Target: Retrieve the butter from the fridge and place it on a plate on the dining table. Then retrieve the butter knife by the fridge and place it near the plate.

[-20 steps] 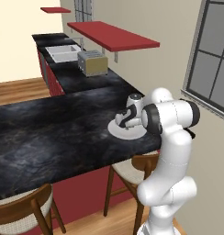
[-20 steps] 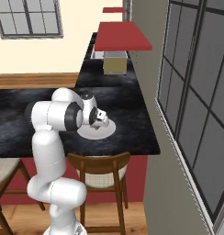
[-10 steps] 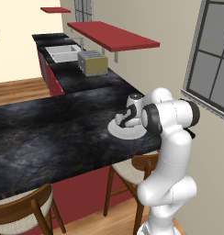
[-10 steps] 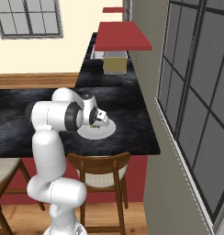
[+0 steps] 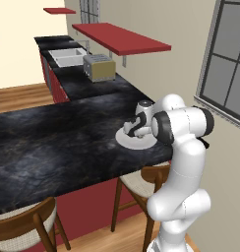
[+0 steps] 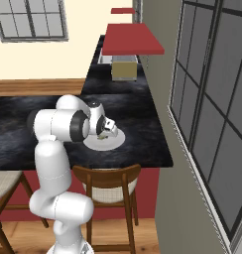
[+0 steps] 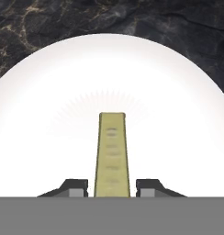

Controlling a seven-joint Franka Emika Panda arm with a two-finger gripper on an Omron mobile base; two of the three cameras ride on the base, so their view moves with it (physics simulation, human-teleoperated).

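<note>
A pale yellow-olive stick of butter lies flat on the white plate, pointing away from the hand. My gripper straddles its near end, and a thin gap shows between each dark fingertip and the stick, so the jaws are slightly open. From the base views the gripper hangs low over the plate near the right end of the black marble dining table. The right base view shows the same hand over the plate.
A toaster and a sink sit on the far counter under a red shelf. Wooden chairs stand at the table's near side. A wall with a window closes off the right.
The fingers have parted a little from the butter. The arm and the plate stay where they were.
</note>
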